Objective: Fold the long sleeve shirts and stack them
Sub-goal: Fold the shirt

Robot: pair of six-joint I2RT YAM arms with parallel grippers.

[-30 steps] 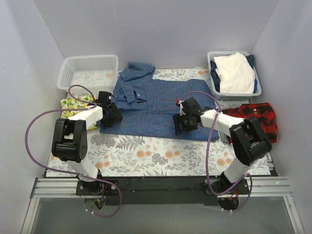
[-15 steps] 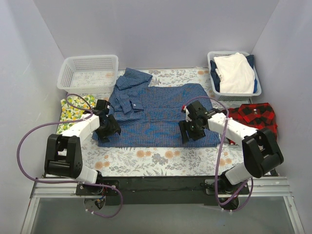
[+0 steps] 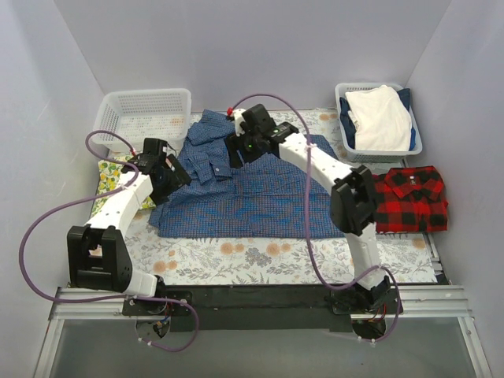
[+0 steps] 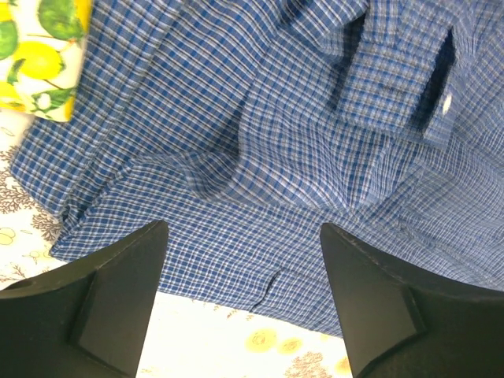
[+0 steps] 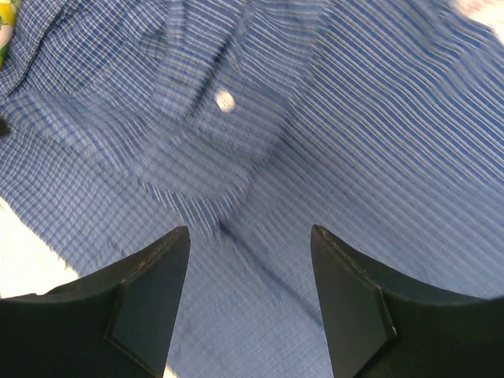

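Right gripper (image 3: pixel 239 150) swung far-left over blue shirt (image 3: pixel 268 197), fingers parted.

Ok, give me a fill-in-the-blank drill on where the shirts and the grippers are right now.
1. The checked shirt lying spread out is ____ in colour.
2. The red-and-black plaid shirt lies to the ____ of the checked shirt.
3. The white garment sits in a ____.
4. The left gripper and the right gripper both hang over the checked shirt with jaws ____.

Missing words: blue; right; basket; open.
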